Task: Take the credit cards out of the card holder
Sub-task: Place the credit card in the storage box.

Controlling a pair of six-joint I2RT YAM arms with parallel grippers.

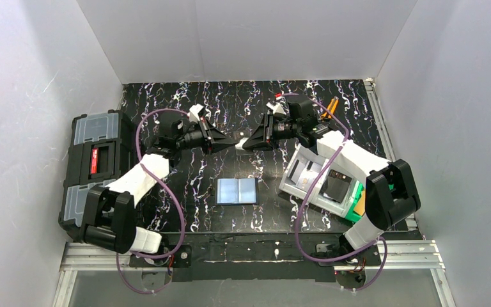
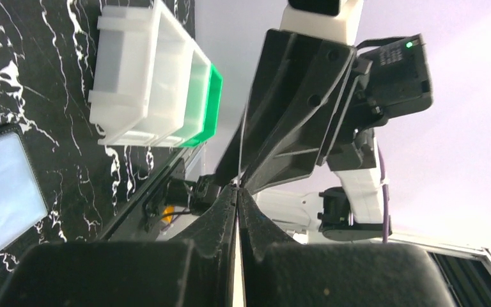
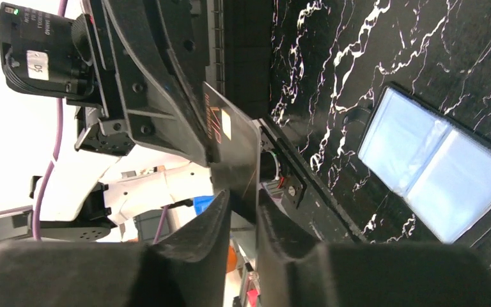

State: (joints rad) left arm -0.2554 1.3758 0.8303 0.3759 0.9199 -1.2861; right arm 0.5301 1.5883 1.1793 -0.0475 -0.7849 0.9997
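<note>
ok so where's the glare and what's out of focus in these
top view: sharp, evenly lit, card holder pockets shine pale; left wrist view: left claw blurred up close, wall washed out; right wrist view: right claw soft, card sharp, white glare at left

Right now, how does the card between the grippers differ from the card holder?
Pose: the card is up off the table, pinched by the left gripper; the card holder lies open flat on the table. Look: the card's face reads dark with a pale patch; the card holder shows glossy blue-grey pockets. Both are flat rectangles.
</note>
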